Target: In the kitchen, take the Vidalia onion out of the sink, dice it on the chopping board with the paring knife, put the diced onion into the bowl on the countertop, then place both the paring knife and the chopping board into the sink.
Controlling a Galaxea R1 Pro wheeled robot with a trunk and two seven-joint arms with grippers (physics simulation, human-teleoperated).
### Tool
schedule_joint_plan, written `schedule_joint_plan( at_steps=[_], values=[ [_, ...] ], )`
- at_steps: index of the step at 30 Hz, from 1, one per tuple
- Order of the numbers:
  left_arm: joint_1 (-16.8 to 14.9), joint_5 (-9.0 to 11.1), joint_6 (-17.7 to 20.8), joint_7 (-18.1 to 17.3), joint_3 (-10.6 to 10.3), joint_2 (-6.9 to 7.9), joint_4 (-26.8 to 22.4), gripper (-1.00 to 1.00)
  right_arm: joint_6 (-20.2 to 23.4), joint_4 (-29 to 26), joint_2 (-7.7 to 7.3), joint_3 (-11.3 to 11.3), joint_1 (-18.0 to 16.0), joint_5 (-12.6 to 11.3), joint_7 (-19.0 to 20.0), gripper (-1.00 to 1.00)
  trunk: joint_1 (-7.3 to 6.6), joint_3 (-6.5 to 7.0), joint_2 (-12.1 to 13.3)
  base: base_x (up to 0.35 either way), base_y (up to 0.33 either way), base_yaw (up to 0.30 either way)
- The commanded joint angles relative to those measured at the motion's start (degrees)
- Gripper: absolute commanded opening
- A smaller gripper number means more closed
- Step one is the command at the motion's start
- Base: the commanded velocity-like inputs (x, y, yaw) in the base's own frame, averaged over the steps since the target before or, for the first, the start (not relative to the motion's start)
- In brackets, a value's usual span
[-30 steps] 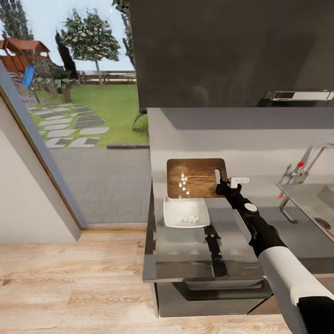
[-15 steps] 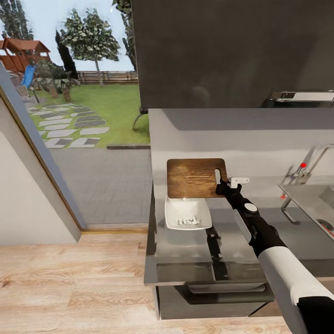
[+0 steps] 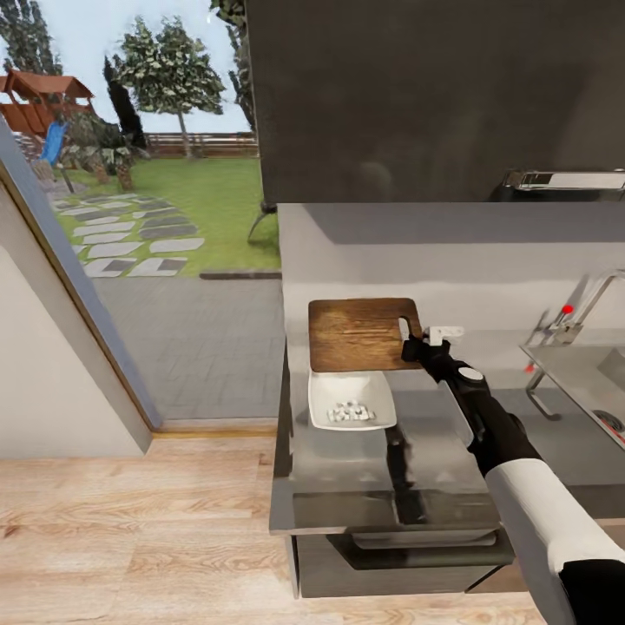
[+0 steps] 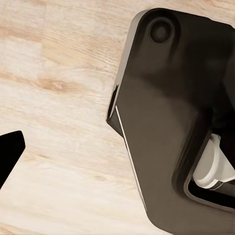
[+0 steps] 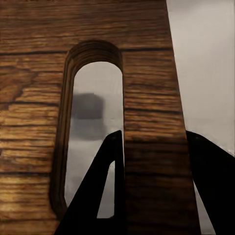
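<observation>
Jaws on the right gripper are pinching the chopping board at the strip of wood beside its handle slot, one finger poking through the slot and the other on the outer edge, which the right wrist view shows pretty clearly. That board sits up in the air at the middle of the head frame, tipped steeply, its lower edge right over the far rim of the bowl. White diced onion bits are piled in the bowl, which rests on the grey bench. Part of the sink with its tap and red knob shows at the right edge. Left jaws: can't tell, that wrist camera mostly catches dark robot housing over wooden floor.
</observation>
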Motion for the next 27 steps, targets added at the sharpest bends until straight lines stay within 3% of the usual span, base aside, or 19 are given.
schedule_joint_plan(
  at_steps=[1,6,8,18,27],
  values=[
    [0.02,0.51,-0.07,0.07,-0.09,0.01,-0.07,1.00,2.66,-1.23,-0.06,0.08,-0.04,-0.41,-0.05,-1.00,0.04,-0.10,-0.11,0.000,0.000,0.000],
    [0.02,0.51,-0.07,0.07,-0.09,0.01,0.19,1.00,18.00,-9.95,-0.09,0.07,-0.04,-0.71,0.04,-1.00,0.04,-0.10,-0.11,-0.001,0.000,0.000],
    [0.02,0.51,-0.07,0.07,-0.09,0.01,0.32,1.00,19.80,-10.81,-0.13,0.07,-0.04,-0.77,0.08,-1.00,0.04,-0.10,-0.11,-0.056,0.036,0.000],
    [0.03,0.49,-0.07,0.07,-0.25,-0.27,0.39,1.00,21.40,-11.39,-0.06,0.07,-0.04,-0.85,0.04,-1.00,0.04,-0.10,-0.11,-0.156,0.011,0.000],
    [0.02,0.43,-0.07,0.07,-0.26,-0.34,0.39,1.00,21.64,-11.99,-0.06,0.07,-0.04,-0.85,0.03,-1.00,0.04,-0.10,-0.11,-0.164,-0.212,0.000]
  ],
)
